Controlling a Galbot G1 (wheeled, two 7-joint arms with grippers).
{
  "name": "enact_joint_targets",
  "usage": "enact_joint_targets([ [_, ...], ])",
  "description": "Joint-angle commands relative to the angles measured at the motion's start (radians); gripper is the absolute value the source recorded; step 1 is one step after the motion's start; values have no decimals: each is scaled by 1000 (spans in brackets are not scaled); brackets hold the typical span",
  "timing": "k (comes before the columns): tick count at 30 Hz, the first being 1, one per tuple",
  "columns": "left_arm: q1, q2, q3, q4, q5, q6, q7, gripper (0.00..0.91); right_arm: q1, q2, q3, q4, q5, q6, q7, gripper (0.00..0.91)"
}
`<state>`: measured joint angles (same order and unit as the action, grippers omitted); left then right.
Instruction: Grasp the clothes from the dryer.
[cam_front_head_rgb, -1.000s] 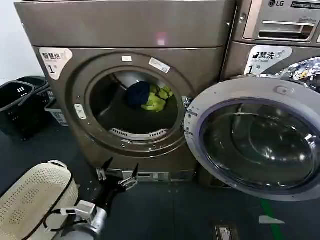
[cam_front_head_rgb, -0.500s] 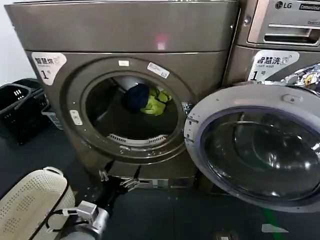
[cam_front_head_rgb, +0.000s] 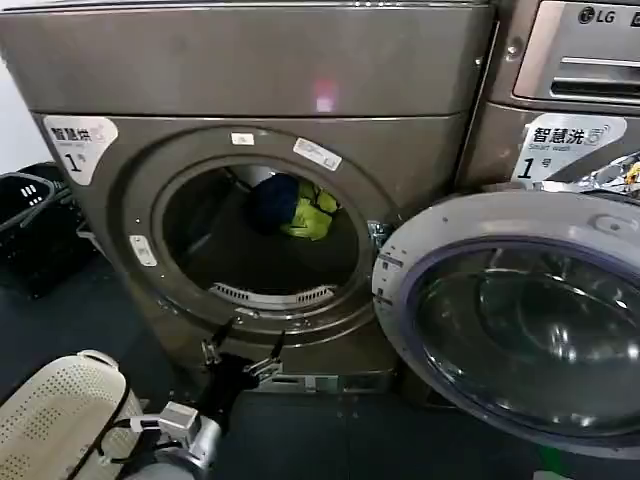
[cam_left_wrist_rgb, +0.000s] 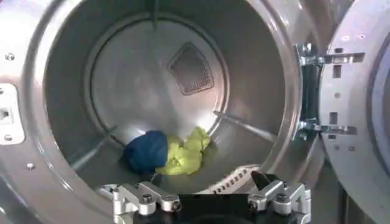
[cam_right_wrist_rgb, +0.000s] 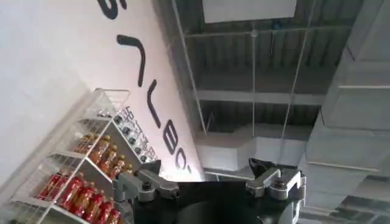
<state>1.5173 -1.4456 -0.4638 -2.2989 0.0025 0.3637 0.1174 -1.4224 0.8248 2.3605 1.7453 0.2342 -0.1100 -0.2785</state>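
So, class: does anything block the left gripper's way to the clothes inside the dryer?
Nothing visible does. The door is swung aside, the left gripper sits open below the porthole rim, and the clothes lie deep on the drum floor of the dryer.

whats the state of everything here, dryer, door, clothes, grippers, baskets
dryer: porthole open, red reflection on its front panel
door: swung wide open to the right
clothes: bundled on the drum floor, untouched
left gripper: open, empty, just below the porthole rim, outside the drum
right gripper: open, empty, pointed up at the ceiling, idle
white basket: on the floor beside the left arm
black basket: on the floor left of the dryer
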Motion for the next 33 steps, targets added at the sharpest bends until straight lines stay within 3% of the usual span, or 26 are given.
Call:
enact_joint_targets([
  [1, 0, -1, 1, 0, 2, 0, 1, 907, 0, -1, 0, 1, 1, -1, -1, 907],
  [33, -3, -7, 13, 8, -6, -40, 5, 907, -12, 1, 11, 3, 7, -2, -3, 907],
])
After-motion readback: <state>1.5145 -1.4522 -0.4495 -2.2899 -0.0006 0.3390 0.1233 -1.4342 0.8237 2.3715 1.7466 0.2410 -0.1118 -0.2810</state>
